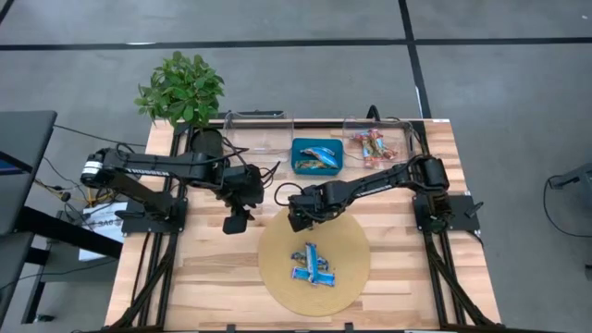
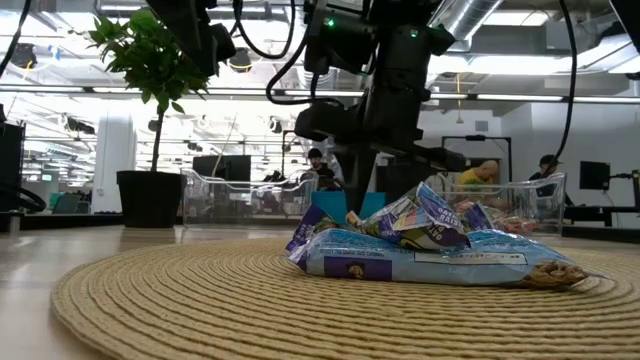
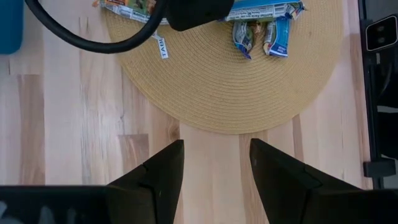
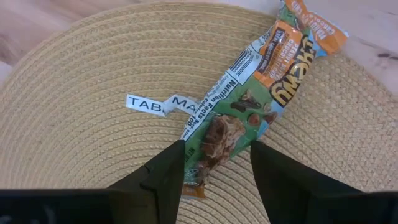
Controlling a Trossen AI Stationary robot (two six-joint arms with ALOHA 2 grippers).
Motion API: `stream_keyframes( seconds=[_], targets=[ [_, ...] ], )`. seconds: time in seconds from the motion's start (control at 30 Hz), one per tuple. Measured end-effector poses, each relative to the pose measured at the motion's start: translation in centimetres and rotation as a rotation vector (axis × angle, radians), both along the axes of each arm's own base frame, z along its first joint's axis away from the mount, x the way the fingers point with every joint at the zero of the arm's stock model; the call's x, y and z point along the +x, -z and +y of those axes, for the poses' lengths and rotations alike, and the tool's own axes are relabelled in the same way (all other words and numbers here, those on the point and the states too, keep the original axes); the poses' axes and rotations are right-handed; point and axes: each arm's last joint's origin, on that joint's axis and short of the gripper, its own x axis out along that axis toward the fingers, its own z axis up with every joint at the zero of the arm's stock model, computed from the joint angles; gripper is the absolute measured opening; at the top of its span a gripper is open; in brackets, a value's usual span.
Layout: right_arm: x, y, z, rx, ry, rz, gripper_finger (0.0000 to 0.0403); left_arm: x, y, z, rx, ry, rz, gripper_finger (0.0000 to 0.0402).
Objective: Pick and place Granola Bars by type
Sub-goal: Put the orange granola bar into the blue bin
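high view: i see the right gripper (image 1: 298,215) over the far edge of the round woven mat (image 1: 277,268), the left gripper (image 1: 236,220) just off that edge, blue granola bars (image 1: 313,265) at mat centre.

right wrist view: its jaws stand apart astride a green-and-orange bar (image 4: 249,106). i would descend straight, centre the wrapper, then close.

left wrist view: left fingers (image 3: 163,174) apart, empty.

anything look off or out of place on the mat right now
One oddity: a white paper label printed "TAB" lies loose on the woven mat, beside the green-and-orange granola bar between the right gripper fingers. The blue bars sit heaped, overlapping.
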Motion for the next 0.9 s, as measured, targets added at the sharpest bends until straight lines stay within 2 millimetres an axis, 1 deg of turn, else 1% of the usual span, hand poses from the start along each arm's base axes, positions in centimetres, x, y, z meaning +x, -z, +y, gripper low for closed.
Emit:
stream_keyframes(
  seconds=[0.43, 0.6, 0.73, 0.9],
  targets=[
    [0.3, 0.0, -1.2, 0.019, 0.052, -0.025, 0.0172, 0.1, 0.0, 0.0, 0.001, 0.000, -0.006, 0.0176],
    [0.4, 0.0, -1.3, 0.028, 0.142, -0.028, 0.0145, 0.1, -0.1, 0.0, -0.001, -0.003, -0.014, 0.0176],
    [0.4, 0.0, -1.3, 0.030, 0.176, -0.033, 0.0122, 0.1, -0.1, 0.0, -0.003, -0.007, -0.013, 0.0176],
    [0.5, -0.1, -1.3, 0.024, 0.224, -0.046, 0.0113, 0.1, -0.1, 0.0, -0.003, -0.008, -0.012, 0.0176]
  ],
)
